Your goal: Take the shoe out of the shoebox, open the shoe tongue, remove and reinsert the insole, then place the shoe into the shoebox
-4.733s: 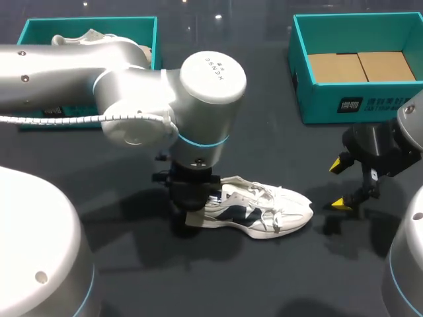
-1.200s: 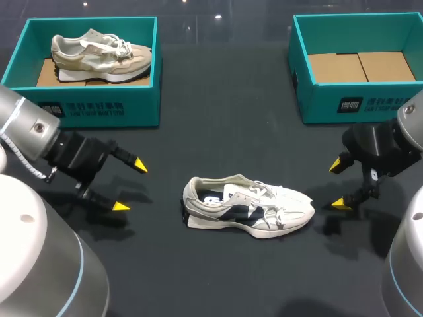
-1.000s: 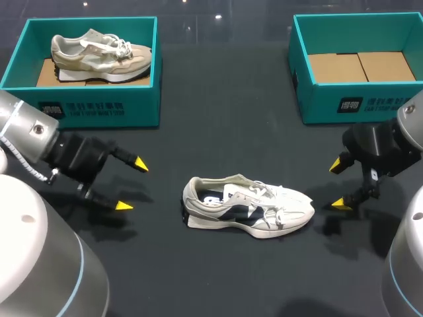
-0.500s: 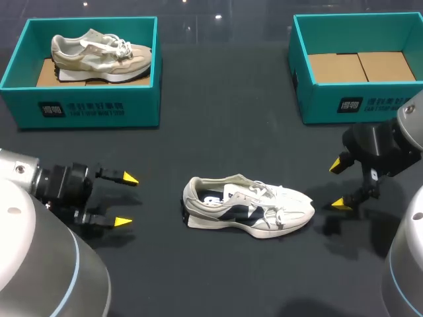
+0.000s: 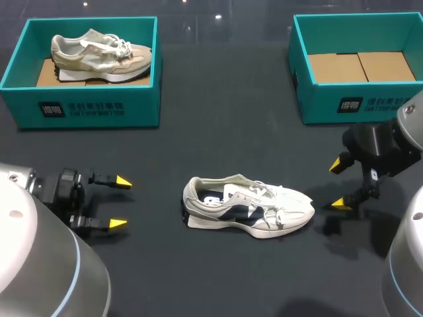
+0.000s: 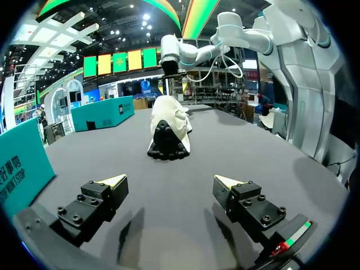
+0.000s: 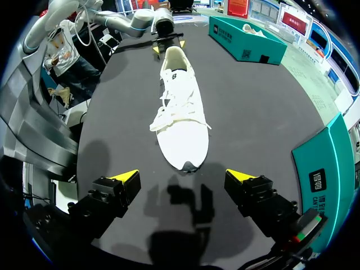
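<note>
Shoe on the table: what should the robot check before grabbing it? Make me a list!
1. The shoe stands on its sole on the table: ok.
2. The left gripper is open, holding nothing: ok.
3. The right gripper is open, holding nothing: ok.
4. Both grippers are apart from the shoe: ok.
5. The insole lies flat inside: cannot tell.
6. The right box has no shoe in it: ok.
</note>
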Controlling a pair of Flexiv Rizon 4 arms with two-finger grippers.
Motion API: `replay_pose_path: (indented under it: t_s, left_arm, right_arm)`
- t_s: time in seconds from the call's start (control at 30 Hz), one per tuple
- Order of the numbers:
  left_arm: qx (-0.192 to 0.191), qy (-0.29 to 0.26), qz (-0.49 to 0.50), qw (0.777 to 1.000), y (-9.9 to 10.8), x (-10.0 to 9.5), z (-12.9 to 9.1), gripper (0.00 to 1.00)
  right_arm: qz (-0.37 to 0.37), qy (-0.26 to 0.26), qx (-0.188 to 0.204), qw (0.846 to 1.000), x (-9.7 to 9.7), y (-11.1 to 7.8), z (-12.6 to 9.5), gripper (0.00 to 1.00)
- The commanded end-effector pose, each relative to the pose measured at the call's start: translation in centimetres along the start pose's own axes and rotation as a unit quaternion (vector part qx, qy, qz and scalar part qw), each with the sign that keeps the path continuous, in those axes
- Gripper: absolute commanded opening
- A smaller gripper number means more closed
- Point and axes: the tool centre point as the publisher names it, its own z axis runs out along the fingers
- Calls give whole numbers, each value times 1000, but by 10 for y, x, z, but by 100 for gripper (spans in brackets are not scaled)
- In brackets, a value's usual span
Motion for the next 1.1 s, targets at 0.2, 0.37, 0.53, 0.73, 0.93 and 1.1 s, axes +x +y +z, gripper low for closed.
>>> replay_pose_path:
  t_s: [0.2, 0.37, 0.53, 0.73, 0.93, 1.1]
  left_arm:
    - [0, 4, -5, 1000, 1, -6, 13, 100]
    - [5, 7, -12, 1000, 1, -11, 21, 100]
    - [9, 13, -17, 1000, 0, -14, 29, 100]
    - [15, 24, -23, 999, -3, -15, 42, 100]
    - [24, 34, -32, 999, -5, -17, 56, 100]
    - [32, 42, -36, 998, -8, -17, 67, 100]
  right_arm:
    - [0, -2, 1, 1000, 2, 0, 0, 100]
    - [0, -2, 1, 1000, 2, 0, 0, 100]
    - [0, -2, 1, 1000, 2, 0, 0, 100]
    - [0, -2, 1, 1000, 2, 0, 0, 100]
    - [0, -2, 1, 1000, 2, 0, 0, 100]
    - [0, -2, 1, 1000, 2, 0, 0, 100]
